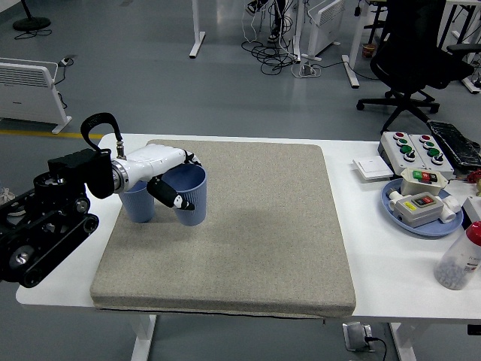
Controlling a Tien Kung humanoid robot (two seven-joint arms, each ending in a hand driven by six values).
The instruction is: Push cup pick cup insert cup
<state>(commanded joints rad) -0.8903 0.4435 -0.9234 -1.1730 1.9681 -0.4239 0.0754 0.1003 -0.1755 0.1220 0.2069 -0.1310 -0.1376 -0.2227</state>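
Note:
My left hand (174,180), white with black fingertips, is shut on a blue ribbed cup (191,197), thumb on its near side and fingers over the rim. The cup is lifted a little above the grey mat (240,233) and tilts slightly. A second blue cup (138,204) stands upright just left of it, partly hidden behind my wrist. The right arm is out of view.
At the right of the white table (383,259) stand a blue plate (421,223) with button boxes, a larger button box (412,149), a white switch plate (373,168) and a plastic bottle (460,259). An office chair is behind the table.

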